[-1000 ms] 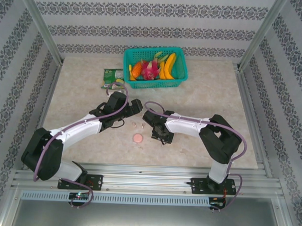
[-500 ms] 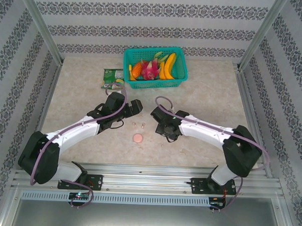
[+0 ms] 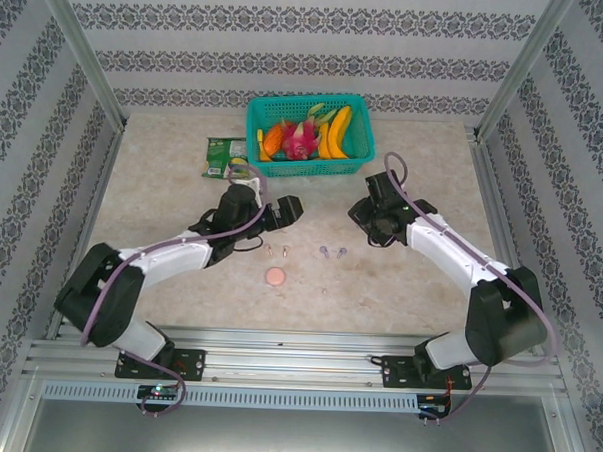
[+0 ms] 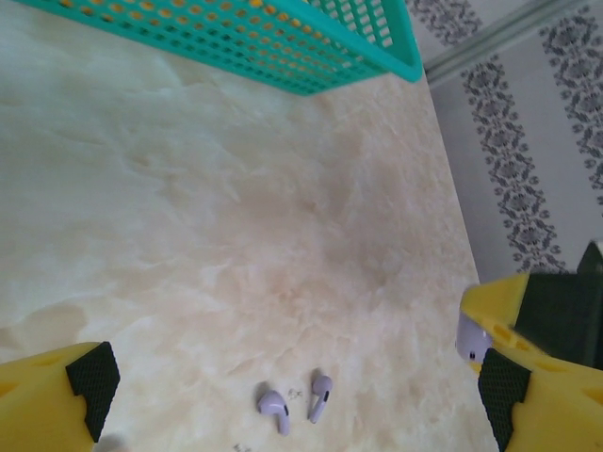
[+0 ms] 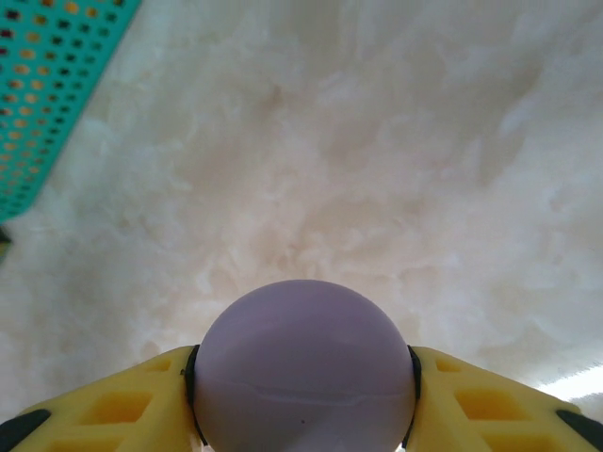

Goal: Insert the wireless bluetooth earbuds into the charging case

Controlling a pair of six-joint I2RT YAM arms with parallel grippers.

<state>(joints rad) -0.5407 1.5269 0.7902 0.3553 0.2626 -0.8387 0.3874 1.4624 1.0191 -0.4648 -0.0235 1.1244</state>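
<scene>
My right gripper (image 3: 367, 215) is shut on a round lilac charging case (image 5: 304, 363), held off the table between its yellow fingers (image 5: 122, 405); the case also peeks in at the right of the left wrist view (image 4: 468, 339). Two lilac earbuds (image 3: 332, 251) lie on the table between the grippers, one earbud (image 4: 273, 410) beside the other (image 4: 318, 395). My left gripper (image 3: 288, 207) stands open (image 4: 294, 381) just above and left of them, nothing between its fingers. A pinkish pair of earbuds (image 3: 277, 251) lies left of the lilac pair. A round pink case (image 3: 276, 276) sits nearer the front.
A teal basket (image 3: 307, 99) of toy fruit stands at the back centre, its edge showing in the wrist views (image 4: 283, 56). A green packet (image 3: 223, 155) lies left of it. Metal frame rails (image 3: 500, 255) line the table's sides.
My right arm has swung from the table's centre toward the back right with the lilac case in its grip, uncovering the lilac earbuds. My left gripper has shifted slightly right.
</scene>
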